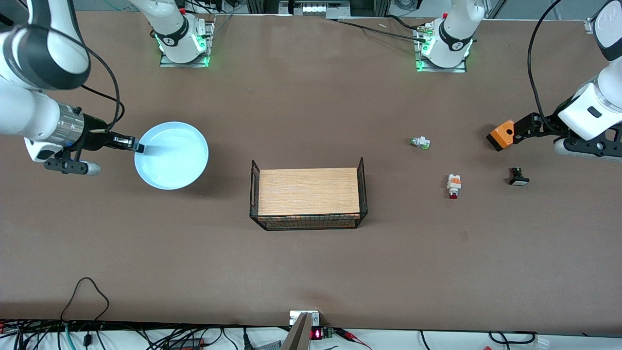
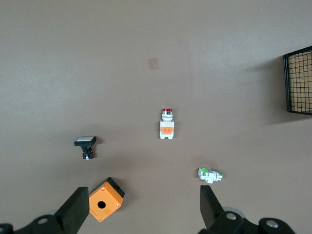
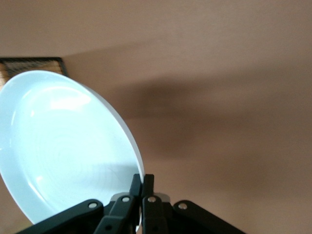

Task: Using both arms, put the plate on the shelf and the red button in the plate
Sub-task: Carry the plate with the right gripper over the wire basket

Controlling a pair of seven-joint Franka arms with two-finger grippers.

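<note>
The right gripper point(image 1: 137, 146) is closed on the rim of the plate point(image 1: 171, 155); the left gripper point(image 2: 141, 207) hangs wide open, holding nothing, over the table point(image 1: 311, 272) near the red button point(image 1: 454, 185).

The right gripper's fingers point(image 1: 132, 144) pinch the plate point(image 1: 171, 155) by its rim. Between the left gripper's spread fingers point(image 2: 73, 209) lies a box point(image 2: 106, 199); the red button point(image 2: 167, 124) lies ahead, apart.

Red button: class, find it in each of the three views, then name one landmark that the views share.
Front view: red button on the table, nearer the camera than the green button.
Left wrist view: mid-picture.
Right wrist view: not in it.
Shared landmark: the wire basket, seen at an edge of both wrist views.
</note>
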